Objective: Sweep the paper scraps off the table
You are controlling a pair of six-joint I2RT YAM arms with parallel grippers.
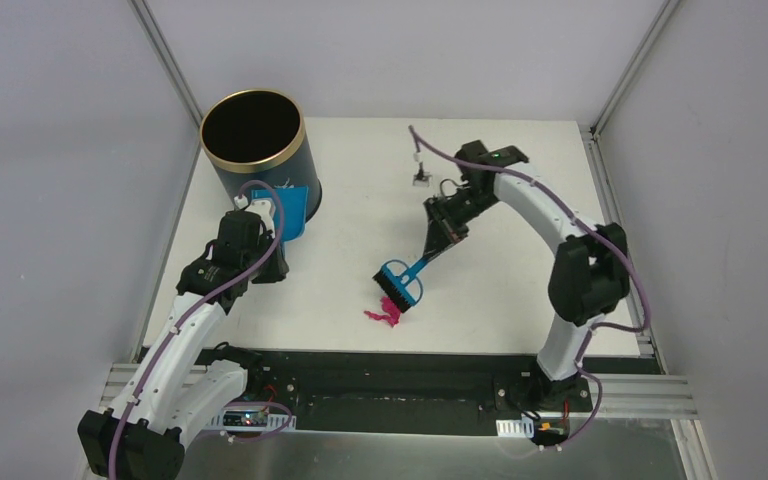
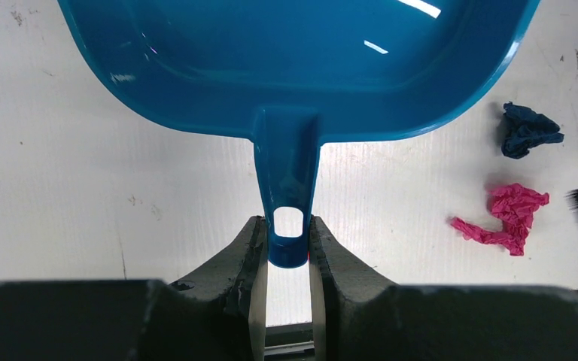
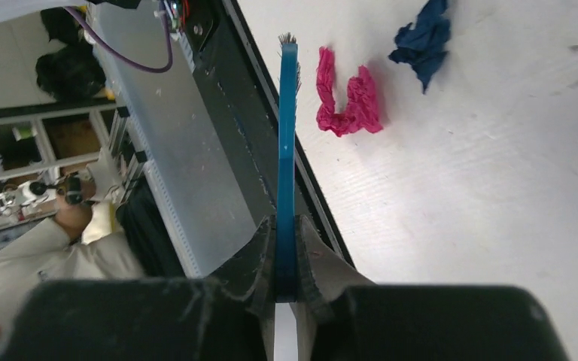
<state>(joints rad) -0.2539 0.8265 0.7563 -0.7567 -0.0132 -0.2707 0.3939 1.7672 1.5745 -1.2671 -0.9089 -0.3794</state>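
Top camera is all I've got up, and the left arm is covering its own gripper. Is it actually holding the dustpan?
Observer: Yes. In the left wrist view, the left gripper is shut on the tip of the dustpan handle, right at the hang hole.
Operator: Okay. I see one pink scrap by the brush. Any others?
Observer: One more. A dark blue scrap lies on the table near the pink one, not touching it.
Operator: And the brush grip?
Observer: The right wrist view shows the right gripper shut on the flat blue handle, with the brush edge-on to that camera.
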